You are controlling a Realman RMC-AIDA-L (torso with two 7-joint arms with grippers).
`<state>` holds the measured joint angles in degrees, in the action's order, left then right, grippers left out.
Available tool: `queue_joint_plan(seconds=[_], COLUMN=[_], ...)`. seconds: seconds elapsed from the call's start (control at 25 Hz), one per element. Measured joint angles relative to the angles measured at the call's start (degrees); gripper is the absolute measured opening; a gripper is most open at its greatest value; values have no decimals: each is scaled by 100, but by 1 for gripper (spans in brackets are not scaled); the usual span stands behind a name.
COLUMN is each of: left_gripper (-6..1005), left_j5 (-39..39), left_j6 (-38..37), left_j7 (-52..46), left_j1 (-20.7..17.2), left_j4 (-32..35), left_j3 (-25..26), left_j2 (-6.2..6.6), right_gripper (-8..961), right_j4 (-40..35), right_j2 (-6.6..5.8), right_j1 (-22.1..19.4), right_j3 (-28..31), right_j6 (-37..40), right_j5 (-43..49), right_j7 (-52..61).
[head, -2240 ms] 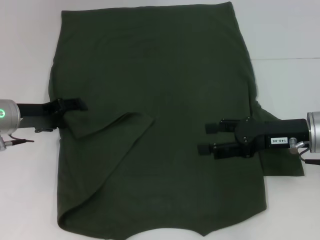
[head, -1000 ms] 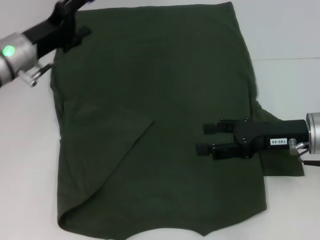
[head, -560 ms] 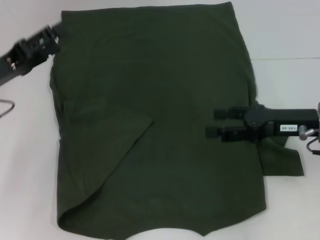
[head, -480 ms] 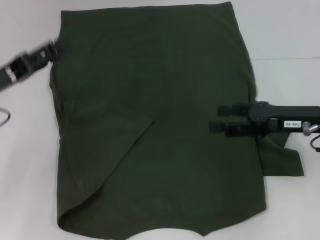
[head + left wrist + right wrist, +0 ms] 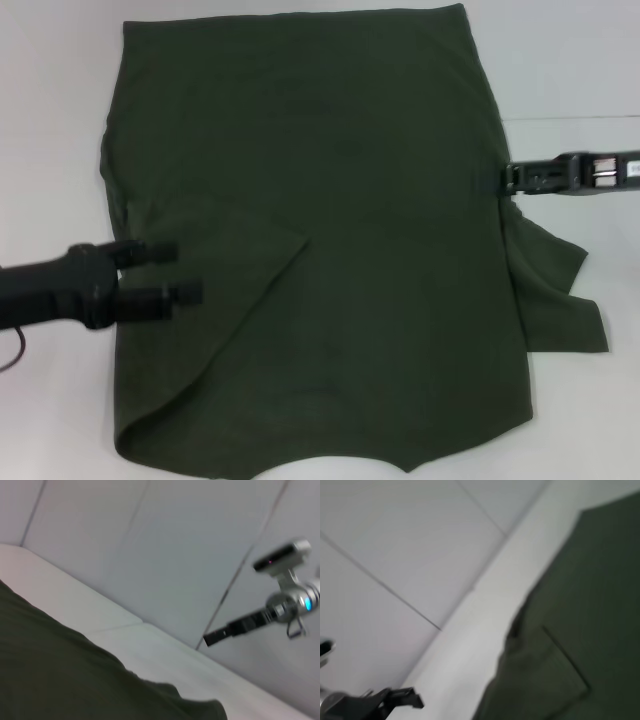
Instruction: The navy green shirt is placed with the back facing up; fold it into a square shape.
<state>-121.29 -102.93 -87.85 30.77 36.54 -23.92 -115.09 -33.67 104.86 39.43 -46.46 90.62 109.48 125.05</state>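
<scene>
Head view: the shirt (image 5: 310, 240) lies flat on the white table (image 5: 570, 60), back up, its long axis running away from the robot. The left gripper (image 5: 165, 272) — fingers parted, holding nothing — sits over the folded-in left sleeve. The right gripper (image 5: 492, 178) is at the right edge, just above the loose right sleeve; whether it is parted I cannot tell.

Left wrist view: shirt edge (image 5: 75, 680) below, the right gripper (image 5: 207, 640) far off.

Right wrist view: the folded sleeve's crease on the shirt (image 5: 570, 645) — the left gripper (image 5: 412, 700) beyond.

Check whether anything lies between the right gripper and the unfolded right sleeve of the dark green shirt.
Nothing visible does. The right gripper sits at the dark olive-green cotton shirt's right edge, with the spread sleeve just below it on the bare white table.
</scene>
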Motion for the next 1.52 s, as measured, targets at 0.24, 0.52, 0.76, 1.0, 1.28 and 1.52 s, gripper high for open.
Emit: queue_joint_plan(seconds=[0.24, 0.52, 0.76, 1.0, 1.28, 1.52], left_gripper=[910, 910, 910, 911, 911, 910], left_j5=[-63, -54, -71, -57, -46, -32], left_j6=[-93, -144, -136, -84, -67, -35], left_j7=[584, 698, 856, 982, 1011, 1013], left_j1=[-83, -40, -27, -42, -63, -63], left_j4=[-45, -53, -54, -117, -121, -121], left_j3=[8, -12, -16, 14, 36, 43], left_j2=[-48, -50, -48, -57, -82, -97], right_gripper=[780, 777, 774, 772, 769, 766], right_j4=[-203, -252, -255, -208, 28, 143], right_j2=[-156, -271, -316, -311, -255, -164], right_j1=[244, 212, 112, 67, 81, 106], right_j3=[401, 814, 1029, 988, 966, 960], right_j6=[294, 575, 529, 255, -47, -336], right_j5=[1371, 2503, 3264, 3447, 3495, 3474], right_j7=[1758, 2522, 2558, 2480, 2238, 1988])
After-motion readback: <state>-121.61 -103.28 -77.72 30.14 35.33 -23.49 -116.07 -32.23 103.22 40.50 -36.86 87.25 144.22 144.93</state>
